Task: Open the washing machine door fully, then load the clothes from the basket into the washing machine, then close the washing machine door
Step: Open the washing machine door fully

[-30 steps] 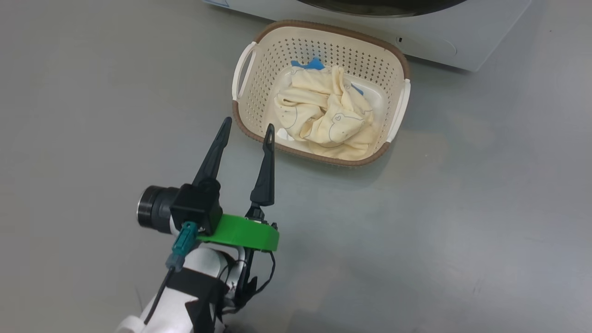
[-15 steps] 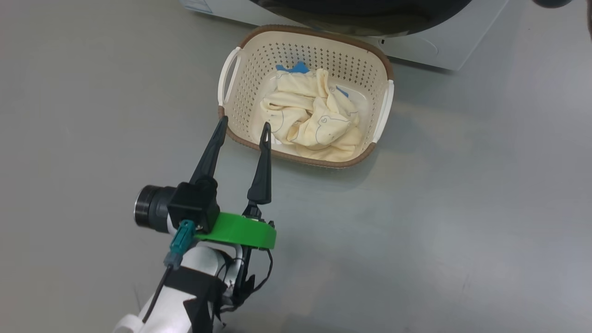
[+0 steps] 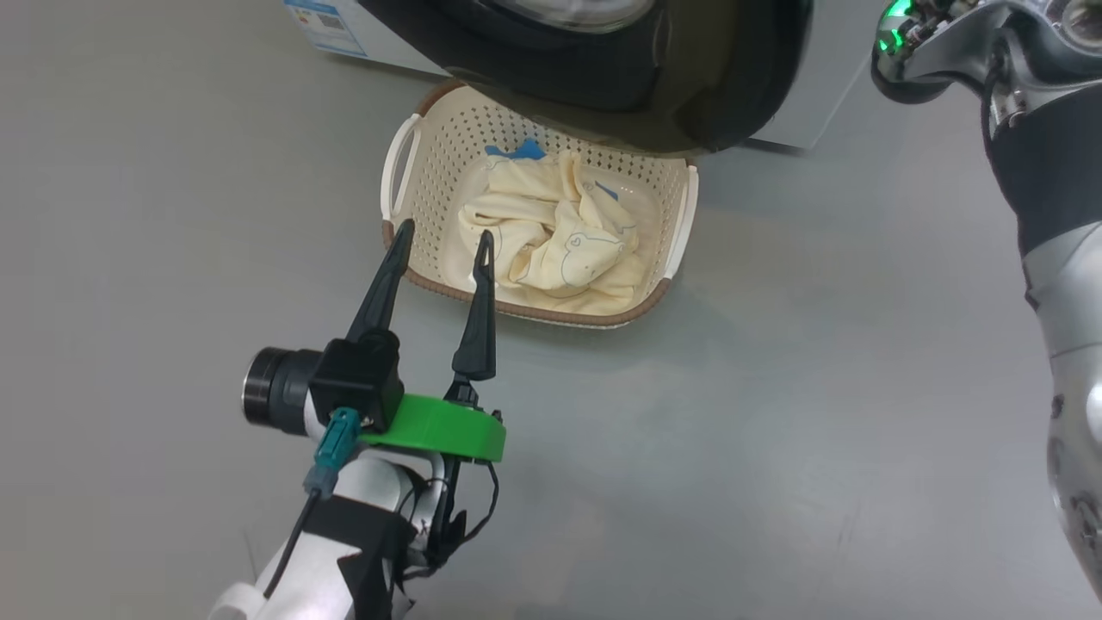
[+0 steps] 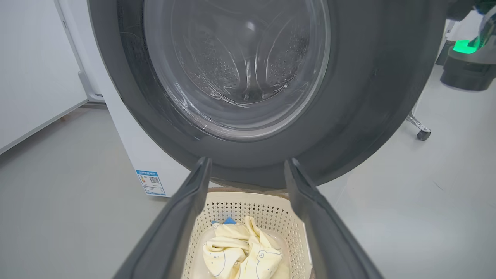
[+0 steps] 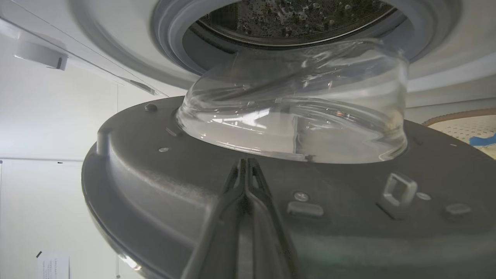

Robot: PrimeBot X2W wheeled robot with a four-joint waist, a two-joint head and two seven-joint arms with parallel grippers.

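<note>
Door (image 4: pixel 368 97) partly open, swung out over the far end of the basket (image 3: pixel 430 172); drum visible through its glass. Washing machine (image 4: pixel 151 155) sits right behind the basket. Clothes (image 3: pixel 551 237) bunched inside the basket, cream with a blue bit at the far side. Left gripper (image 3: pixel 445 231) hovers above the basket's near-left corner, fingers spread wide, nothing between them. Right gripper (image 5: pixel 246 162) is at the door's inner face, just below the glass bowl, fingers pressed together, empty. Contact with door: can't tell.
</note>
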